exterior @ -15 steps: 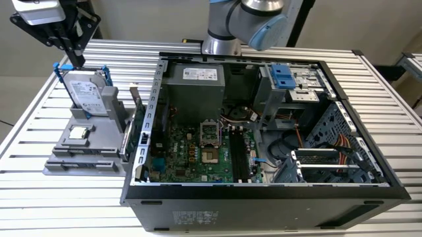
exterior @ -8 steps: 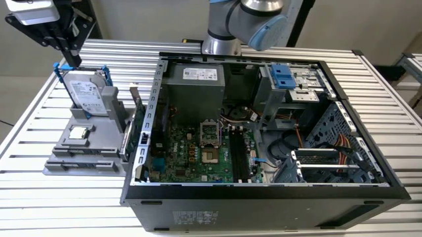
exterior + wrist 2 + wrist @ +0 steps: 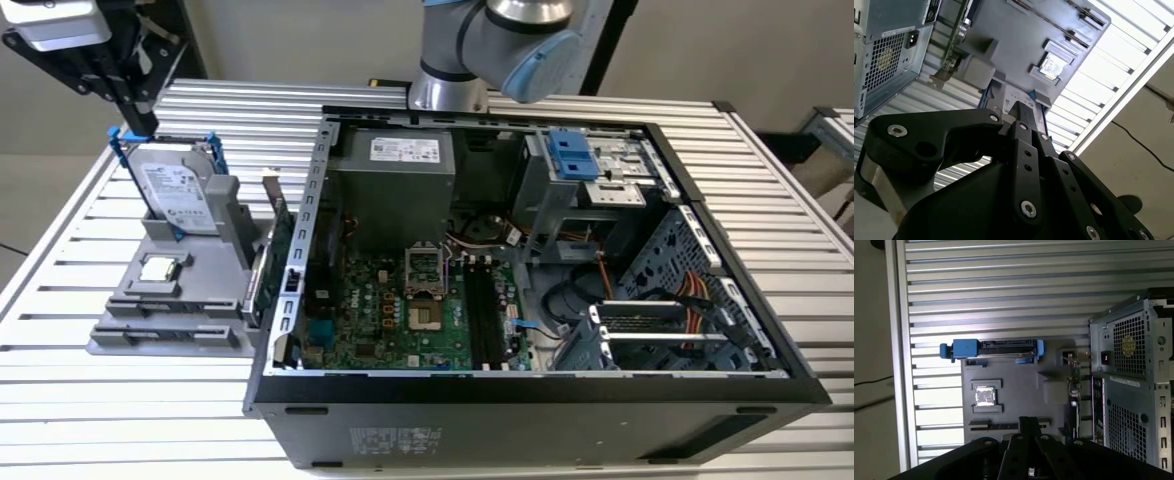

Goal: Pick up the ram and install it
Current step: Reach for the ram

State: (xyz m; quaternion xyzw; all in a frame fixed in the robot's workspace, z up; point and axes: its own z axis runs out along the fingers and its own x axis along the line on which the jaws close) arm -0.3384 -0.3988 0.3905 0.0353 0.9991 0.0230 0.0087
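One slatted aluminium table (image 3: 80,400) bears the open computer case (image 3: 534,415); jaws closed, empty

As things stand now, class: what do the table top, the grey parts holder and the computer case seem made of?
Table top: likely aluminium; silvery ribbed slats with a sheen.
Grey parts holder: probably plastic; matte, uniform grey, blocky pockets.
Computer case: seemingly sheet metal; thin grey panels with punched vent holes.

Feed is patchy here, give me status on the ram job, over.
Black gripper shut, nothing seen in it, nearest the silver hard drive in blue frame on the grey holder. Thin bluish ram stick not made out. Nothing seen blocking.
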